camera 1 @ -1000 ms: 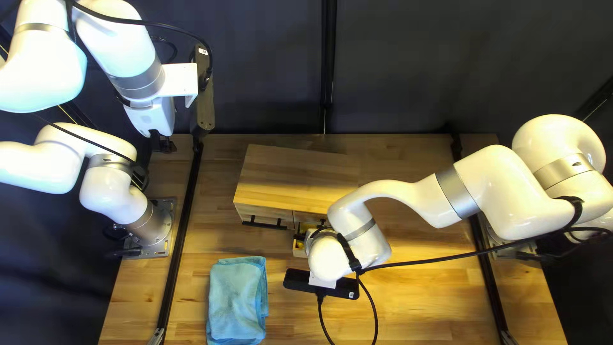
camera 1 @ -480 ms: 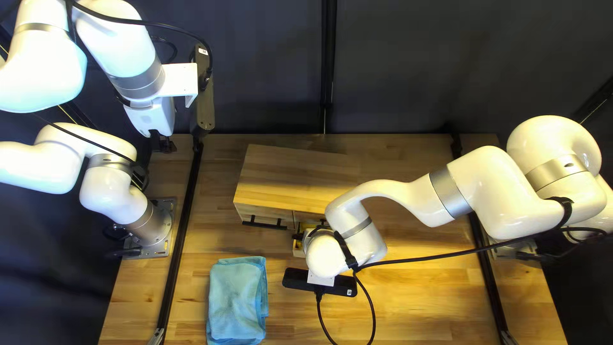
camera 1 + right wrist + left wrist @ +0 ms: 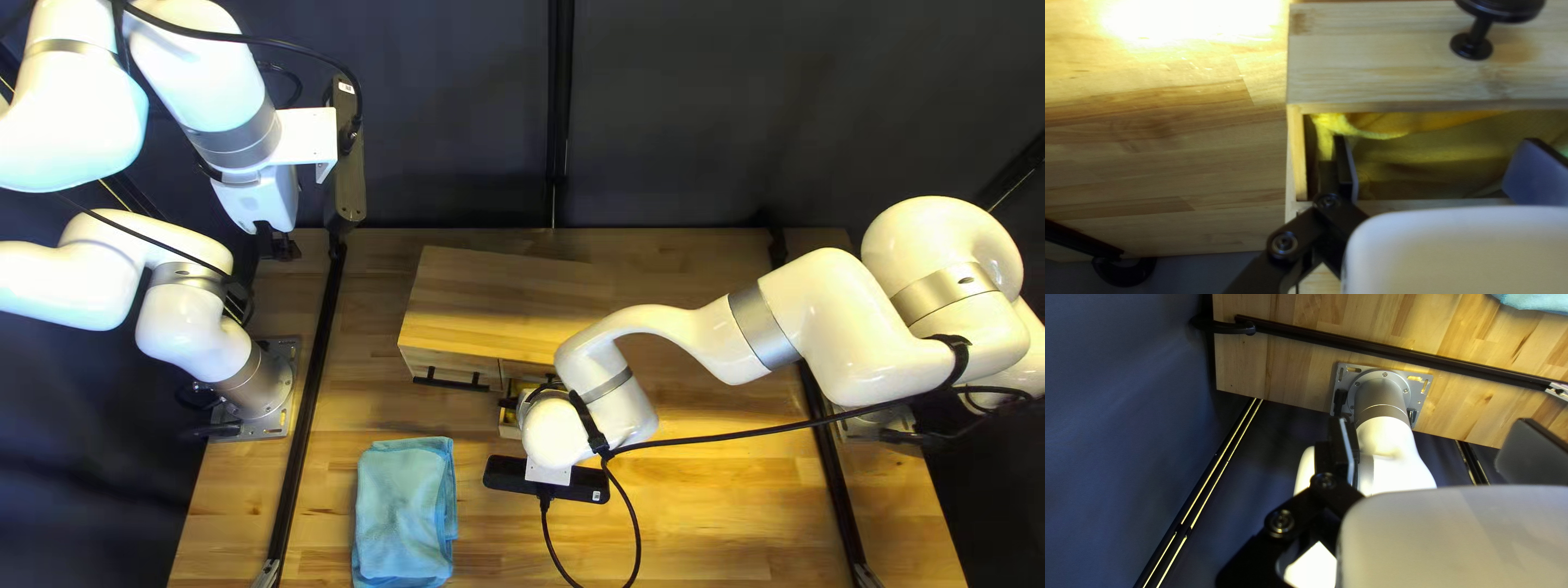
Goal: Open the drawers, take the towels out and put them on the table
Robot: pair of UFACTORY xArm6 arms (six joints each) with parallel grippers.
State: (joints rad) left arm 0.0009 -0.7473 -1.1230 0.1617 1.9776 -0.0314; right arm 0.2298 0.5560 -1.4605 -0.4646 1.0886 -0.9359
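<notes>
A yellow towel (image 3: 1425, 159) lies inside the pulled-out right drawer (image 3: 1412, 69) of the wooden drawer box (image 3: 506, 306). My right gripper (image 3: 1437, 163) is down in that drawer, open, its fingers (image 3: 1345, 163) wide apart with the towel's folds between them. From above, my right wrist hides the gripper and most of the drawer (image 3: 510, 416). A light blue towel (image 3: 404, 510) lies folded on the table in front of the box. My left gripper (image 3: 1437, 445) hangs open and empty, high above its own arm's base (image 3: 1382, 392).
The left drawer, with its black bar handle (image 3: 447, 380), is closed. A black handle post (image 3: 1474, 41) stands on the open drawer's front. My right arm's cable (image 3: 588, 539) trails over the table's near side. Black rails (image 3: 314, 367) run along the table.
My right wrist has shifted slightly left and nearer the drawer. The left arm and the blue towel have not moved.
</notes>
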